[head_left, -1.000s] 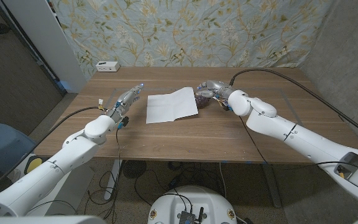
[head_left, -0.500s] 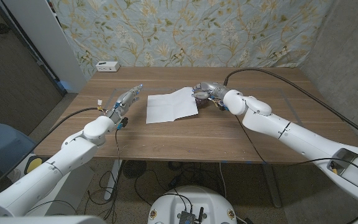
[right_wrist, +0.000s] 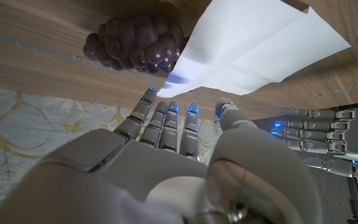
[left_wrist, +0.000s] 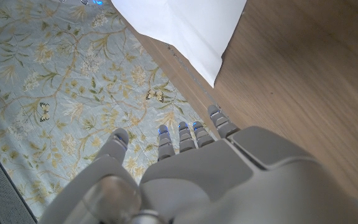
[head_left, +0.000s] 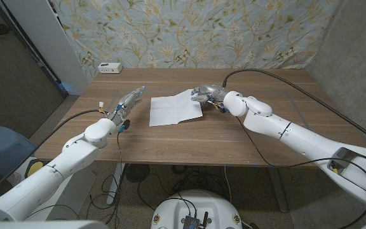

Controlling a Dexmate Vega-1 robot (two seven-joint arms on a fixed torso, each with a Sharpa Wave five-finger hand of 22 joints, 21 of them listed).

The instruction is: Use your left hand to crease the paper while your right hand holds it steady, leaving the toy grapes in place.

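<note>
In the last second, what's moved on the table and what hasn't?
The right hand has slid toward the robot's left, from over the toy grapes to over the paper's far right corner. It grips nothing. The left hand, open beside the paper, has stayed put, as have paper and grapes.

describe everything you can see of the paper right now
The paper is a plain white sheet lying on the wooden table, folded, with a crease line across it and its far right corner lifted. That raised corner sits by the dark purple toy grapes, where the right hand hovers with fingers extended; contact is not clear. The left hand stands apart from its left edge, not touching it.
</note>
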